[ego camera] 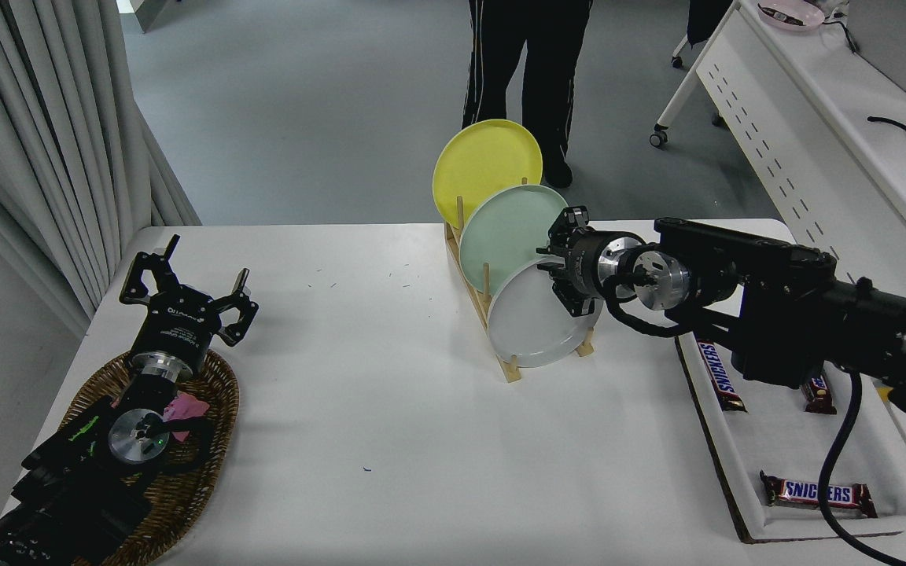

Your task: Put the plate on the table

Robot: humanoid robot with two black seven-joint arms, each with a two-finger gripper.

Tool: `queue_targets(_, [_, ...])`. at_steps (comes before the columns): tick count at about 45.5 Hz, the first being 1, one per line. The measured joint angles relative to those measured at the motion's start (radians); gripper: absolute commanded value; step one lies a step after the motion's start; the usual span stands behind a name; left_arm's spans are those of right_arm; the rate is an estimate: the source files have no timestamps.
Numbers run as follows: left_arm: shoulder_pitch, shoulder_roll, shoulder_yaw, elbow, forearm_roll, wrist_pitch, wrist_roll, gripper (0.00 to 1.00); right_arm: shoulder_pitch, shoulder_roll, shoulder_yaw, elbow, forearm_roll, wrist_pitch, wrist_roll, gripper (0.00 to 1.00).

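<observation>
Grey plate (528, 326) stands on edge in the nearest slot of the wooden rack (510, 365) on the table (390, 440), in front of the mint plate (504, 228) and yellow plate (484, 161); right gripper (557, 267) sits at its upper right rim, grip state cannot be told from head view. Left gripper (185, 295), parked far left of the rack over a wicker basket (209, 440), hangs spread wide. To do it well, likely: bite the rim firmly, lift straight up clear of the pegs, avoid nudging the mint plate.

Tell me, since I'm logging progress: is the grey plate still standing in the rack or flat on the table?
Standing in the rack. The grey plate leans on edge between the wooden rack's pegs, frontmost, with the right gripper at its upper right rim.
</observation>
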Motion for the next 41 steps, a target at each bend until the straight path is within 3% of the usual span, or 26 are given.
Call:
queue_targets(24, [0.000, 0.000, 0.000, 0.000, 0.000, 0.000, 0.000, 1.00, 0.000, 0.008, 0.004, -0.002, 0.000, -0.006, -0.001, 0.00])
queue_targets(41, [0.000, 0.000, 0.000, 0.000, 0.000, 0.000, 0.000, 1.00, 0.010, 0.006, 0.004, -0.003, -0.001, -0.006, -0.002, 0.00])
